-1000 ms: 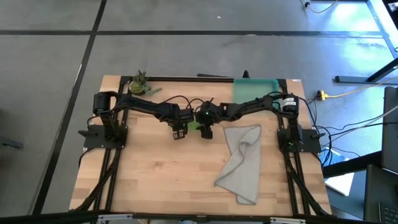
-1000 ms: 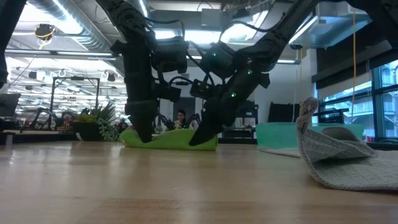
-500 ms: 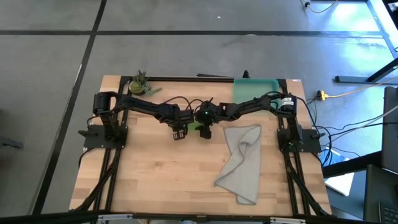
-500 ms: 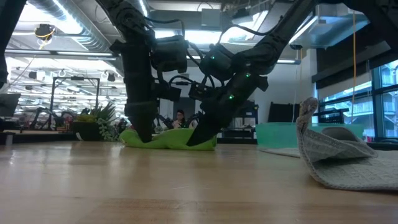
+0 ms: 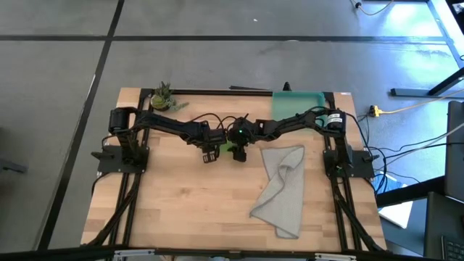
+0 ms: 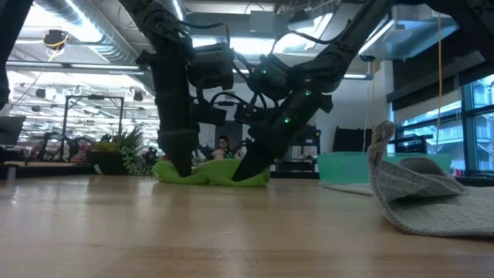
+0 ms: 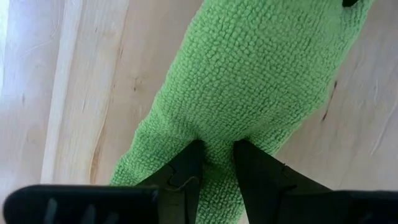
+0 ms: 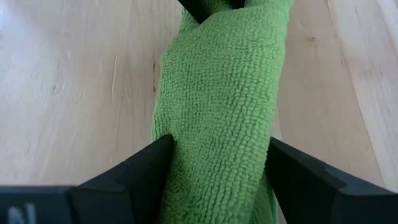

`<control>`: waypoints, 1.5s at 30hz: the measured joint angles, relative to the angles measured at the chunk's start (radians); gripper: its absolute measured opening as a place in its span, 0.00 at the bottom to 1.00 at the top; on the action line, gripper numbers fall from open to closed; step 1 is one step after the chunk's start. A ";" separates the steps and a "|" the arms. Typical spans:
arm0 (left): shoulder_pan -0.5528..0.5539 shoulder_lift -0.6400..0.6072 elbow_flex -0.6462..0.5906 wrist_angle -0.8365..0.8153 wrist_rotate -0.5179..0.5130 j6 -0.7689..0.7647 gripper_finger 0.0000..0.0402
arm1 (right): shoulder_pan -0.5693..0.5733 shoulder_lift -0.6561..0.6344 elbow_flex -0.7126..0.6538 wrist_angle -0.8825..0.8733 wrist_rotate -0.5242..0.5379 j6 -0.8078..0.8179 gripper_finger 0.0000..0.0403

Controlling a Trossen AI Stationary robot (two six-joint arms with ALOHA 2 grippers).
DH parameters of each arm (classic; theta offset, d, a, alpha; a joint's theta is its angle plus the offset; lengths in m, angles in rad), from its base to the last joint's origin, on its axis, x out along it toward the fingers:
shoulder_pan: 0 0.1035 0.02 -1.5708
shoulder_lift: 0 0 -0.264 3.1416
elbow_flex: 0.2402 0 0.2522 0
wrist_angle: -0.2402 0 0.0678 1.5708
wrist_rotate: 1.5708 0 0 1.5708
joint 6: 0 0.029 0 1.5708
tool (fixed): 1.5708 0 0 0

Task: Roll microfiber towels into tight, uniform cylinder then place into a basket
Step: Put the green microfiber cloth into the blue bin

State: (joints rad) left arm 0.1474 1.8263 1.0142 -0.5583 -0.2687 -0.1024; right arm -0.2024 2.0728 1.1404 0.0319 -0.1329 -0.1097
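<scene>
— What is at centre frame from above?

— Both arms meet just above the middle of the wooden surface [image 5: 181, 210]. The left gripper [image 5: 209, 155] and the right gripper [image 5: 240, 153] stand at opposite ends of the lime green towel [image 5: 229, 147], which lies bunched into a short roll between them.

— How do the grippers hold it?

— In the left wrist view, the left gripper's fingers [image 7: 186, 171] are nearly together, pinching a fold of the green cloth at one end of the roll. In the right wrist view, the right gripper's fingers [image 8: 149, 165] sit wider, clamped on either side of the roll's full thickness. From table height, both grippers come down to the surface with the green roll [image 6: 210, 171] between them.

— And the other towel?

— The light grey towel [image 5: 281, 190] lies loose and rumpled at lower right of the overhead frame, apart from the arms. At table height it shows at right, one edge folded up [image 6: 421, 189].

— The basket?

— The teal basket [image 5: 297, 104] sits at the far edge of the surface, upper right of centre in the overhead frame, beyond the right arm. A small potted plant [image 5: 162, 96] stands at the far left corner.
</scene>
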 joint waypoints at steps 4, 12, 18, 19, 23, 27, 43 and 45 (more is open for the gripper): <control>0.000 0.000 0.000 0.000 -0.001 0.000 0.23 | 0.000 0.000 0.000 0.000 0.000 0.000 0.63; 0.001 0.000 0.000 0.000 -0.002 0.000 0.23 | 0.000 0.000 0.000 0.000 0.000 0.000 0.63; 0.001 0.000 0.000 0.000 -0.002 0.000 0.23 | 0.000 0.000 -0.001 0.000 0.000 0.000 0.63; 0.001 0.000 0.000 0.000 -0.002 0.000 0.23 | 0.000 0.000 -0.001 0.000 0.000 0.000 0.63; 0.001 0.000 0.000 0.000 -0.002 0.000 0.23 | 0.000 0.000 -0.001 0.000 0.000 0.000 0.63; 0.001 0.000 0.000 0.000 -0.002 0.000 0.23 | 0.000 0.000 -0.001 0.000 0.000 -0.002 0.63; 0.002 0.000 0.001 0.000 -0.003 0.000 0.23 | 0.000 0.000 -0.003 0.009 -0.004 0.001 0.63; 0.002 0.000 0.002 -0.001 -0.003 0.000 0.23 | 0.000 0.001 -0.002 0.009 -0.020 -0.004 0.63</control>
State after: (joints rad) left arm 0.1493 1.8267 1.0157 -0.5591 -0.2714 -0.1023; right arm -0.2022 2.0733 1.1381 0.0412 -0.1534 -0.1141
